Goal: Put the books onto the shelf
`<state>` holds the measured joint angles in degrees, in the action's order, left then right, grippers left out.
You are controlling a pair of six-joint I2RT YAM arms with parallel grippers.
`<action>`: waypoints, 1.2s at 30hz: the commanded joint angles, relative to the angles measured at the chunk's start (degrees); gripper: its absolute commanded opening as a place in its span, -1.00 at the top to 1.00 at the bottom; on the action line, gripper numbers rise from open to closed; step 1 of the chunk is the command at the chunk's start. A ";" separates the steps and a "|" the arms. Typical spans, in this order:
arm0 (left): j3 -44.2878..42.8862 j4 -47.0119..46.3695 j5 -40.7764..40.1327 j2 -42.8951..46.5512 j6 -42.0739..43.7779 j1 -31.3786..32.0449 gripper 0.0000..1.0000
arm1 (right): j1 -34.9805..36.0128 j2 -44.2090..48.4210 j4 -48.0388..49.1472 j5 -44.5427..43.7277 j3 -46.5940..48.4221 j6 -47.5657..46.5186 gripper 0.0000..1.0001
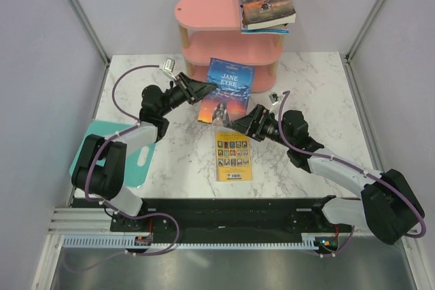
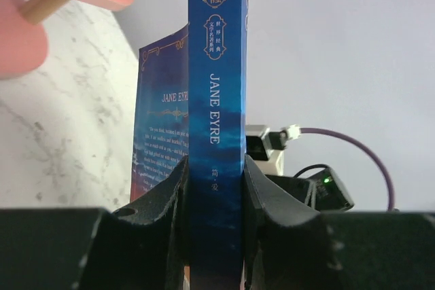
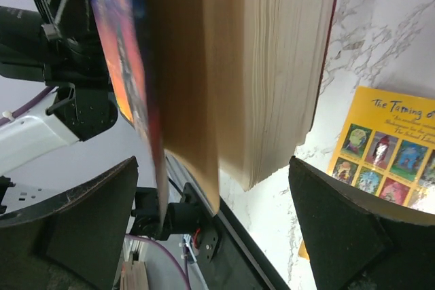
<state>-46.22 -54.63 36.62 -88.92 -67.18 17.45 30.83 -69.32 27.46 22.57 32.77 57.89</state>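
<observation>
White marbled tabletop inside grey walls, pink shelf at the far edge. Jane Eyre is off the table, mid-scene, just in front of the shelf's lower tiers. Its long axis runs far to near, with the far end toward the shelf and the spine on the left side. The left gripper is clamped across the spine from the left, fingers narrow, with the book between them. The right gripper sits at the book's near right corner, fingers spread wide and holding nothing. The left arm has the book and the right is nearer the free page edge. The shelf lies straight past the book's far end, so the coming move looks like a short push forward and up, or the right closing on the pages first. The left wrist view shows the spine upright between the pads, gripped low, with one cover fanned off to the side. The right wrist view shows the page block hanging between its fingers, touching neither, with a loose cover blurred beside it. Neither detail shows from above. The yellow book lies flat on the table near the bases. A Tale of Two Cities is already on the top tier, over another book. The teal board lies under the left arm.
</observation>
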 commanded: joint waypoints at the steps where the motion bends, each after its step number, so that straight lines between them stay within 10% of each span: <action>1: -5.63 -18.74 1.09 -1.86 -10.25 1.97 0.96 | 1.69 -2.13 6.02 -2.17 -0.78 1.96 -0.96; 36: -6.08 -24.12 1.87 -3.19 -19.39 3.73 0.96 | -0.15 -13.38 27.12 -1.82 -5.88 4.07 -0.96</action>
<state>-49.43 -66.96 38.13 -95.96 -79.70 20.34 31.31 -80.93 47.79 21.10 28.08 60.75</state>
